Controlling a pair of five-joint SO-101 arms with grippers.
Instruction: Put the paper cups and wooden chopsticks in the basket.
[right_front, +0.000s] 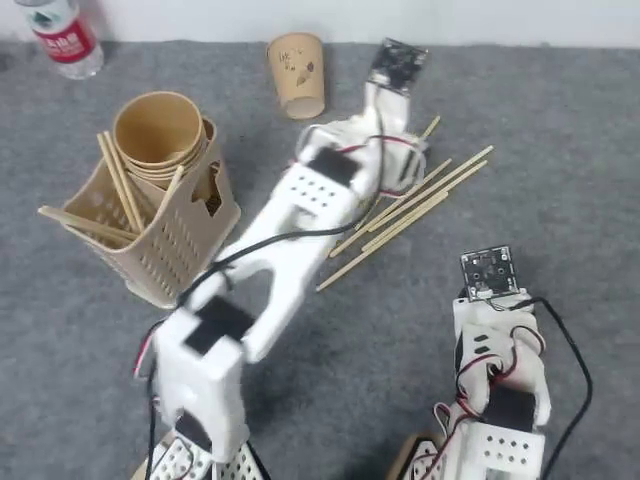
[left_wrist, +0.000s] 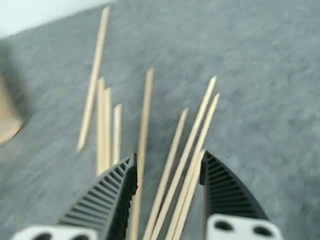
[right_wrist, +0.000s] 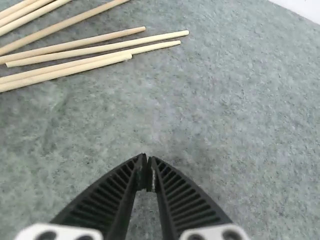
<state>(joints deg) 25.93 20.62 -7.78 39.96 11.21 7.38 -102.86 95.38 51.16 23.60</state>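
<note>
Several wooden chopsticks (right_front: 420, 200) lie scattered on the grey cloth right of centre. My left gripper (left_wrist: 167, 162) hangs open just over them, with nothing between its jaws. One paper cup (right_front: 298, 75) is at the back; its edge (left_wrist: 7, 120) also shows in the left wrist view. The tan basket (right_front: 175, 250) at the left holds stacked paper cups (right_front: 160, 135) and some chopsticks. My right gripper (right_wrist: 149, 162) is shut and holds nothing, low over bare cloth, a little short of the chopstick ends (right_wrist: 75, 50).
A plastic bottle (right_front: 65, 35) with a red label lies at the back left corner. The left arm (right_front: 300, 210) stretches diagonally across the middle, close past the basket. The right arm (right_front: 495, 340) sits at the front right.
</note>
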